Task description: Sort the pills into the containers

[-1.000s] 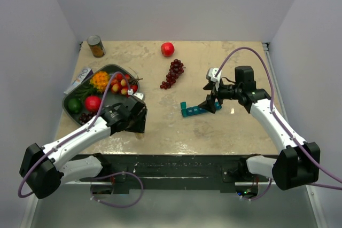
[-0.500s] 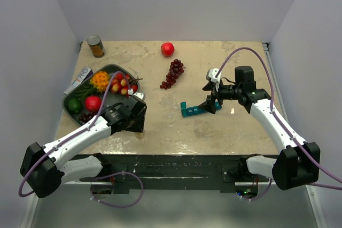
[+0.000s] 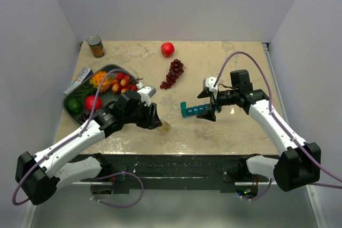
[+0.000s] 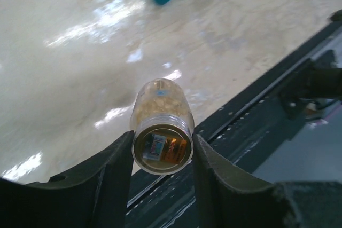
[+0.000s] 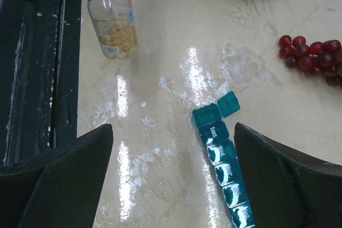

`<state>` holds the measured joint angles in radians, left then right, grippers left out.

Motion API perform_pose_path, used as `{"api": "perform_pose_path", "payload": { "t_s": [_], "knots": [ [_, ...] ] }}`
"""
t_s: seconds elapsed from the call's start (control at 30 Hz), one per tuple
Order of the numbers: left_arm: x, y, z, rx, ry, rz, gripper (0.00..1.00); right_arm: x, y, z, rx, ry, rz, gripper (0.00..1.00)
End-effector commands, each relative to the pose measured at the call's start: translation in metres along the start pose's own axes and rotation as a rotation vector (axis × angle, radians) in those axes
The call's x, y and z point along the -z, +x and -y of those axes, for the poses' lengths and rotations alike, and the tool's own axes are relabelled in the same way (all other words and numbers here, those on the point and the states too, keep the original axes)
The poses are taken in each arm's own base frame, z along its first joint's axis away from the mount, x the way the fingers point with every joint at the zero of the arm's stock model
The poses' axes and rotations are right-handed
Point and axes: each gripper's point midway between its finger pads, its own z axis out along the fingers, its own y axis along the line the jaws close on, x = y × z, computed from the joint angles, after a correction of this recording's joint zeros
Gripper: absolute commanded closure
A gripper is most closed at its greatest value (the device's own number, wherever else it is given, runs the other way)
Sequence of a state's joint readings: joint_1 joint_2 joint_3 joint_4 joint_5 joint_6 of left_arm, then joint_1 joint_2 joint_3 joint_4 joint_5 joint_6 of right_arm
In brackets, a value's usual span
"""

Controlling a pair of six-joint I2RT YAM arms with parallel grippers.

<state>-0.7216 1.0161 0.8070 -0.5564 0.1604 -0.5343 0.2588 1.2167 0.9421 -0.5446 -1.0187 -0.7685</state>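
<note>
The left claw (image 4: 162, 143) is gripping the pill bottle (image 4: 159, 105) by the table's (image 3: 230, 68) front edge, with the teal organiser (image 3: 193, 111) lying roughly end-on to its right, beneath the hovering open right claw (image 3: 209, 108).

Left gripper (image 4: 162, 145) tight on pill bottle (image 4: 160, 105); right gripper (image 5: 172, 148) agape.

Beige marbled table (image 3: 235, 132) with can (image 3: 95, 46), red fruit (image 3: 167, 49), grapes (image 3: 173, 73), fruit tray (image 3: 109, 67), teal pill organiser (image 3: 195, 111)

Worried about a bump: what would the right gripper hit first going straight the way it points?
Likely the pill organiser between the right gripper's open fingers, or the table beside it; depth unclear.
</note>
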Motion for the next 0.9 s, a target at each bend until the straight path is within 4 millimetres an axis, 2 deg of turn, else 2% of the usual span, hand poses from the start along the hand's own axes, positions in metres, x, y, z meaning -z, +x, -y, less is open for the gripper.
{"api": "perform_pose_path", "payload": {
  "t_s": [0.0,0.17,0.4,0.63,0.87],
  "knots": [
    [0.007,-0.033,0.064,-0.079,0.333,0.128,1.0,-0.002,-0.009,-0.013,0.073,-0.039,0.006,0.03],
    [0.012,-0.063,0.085,-0.106,0.436,0.286,1.0,-0.01,-0.008,-0.022,0.101,-0.064,-0.043,0.04],
    [0.015,-0.087,0.094,-0.112,0.485,0.423,1.0,-0.005,-0.01,-0.027,0.125,-0.077,-0.114,0.04],
    [0.024,-0.121,0.106,-0.136,0.5,0.534,1.0,0.011,-0.036,-0.025,0.168,-0.061,-0.14,0.02],
    [0.02,-0.144,0.119,-0.12,0.535,0.572,1.0,0.008,-0.047,-0.025,0.158,-0.056,-0.086,0.01]
  ]
}}
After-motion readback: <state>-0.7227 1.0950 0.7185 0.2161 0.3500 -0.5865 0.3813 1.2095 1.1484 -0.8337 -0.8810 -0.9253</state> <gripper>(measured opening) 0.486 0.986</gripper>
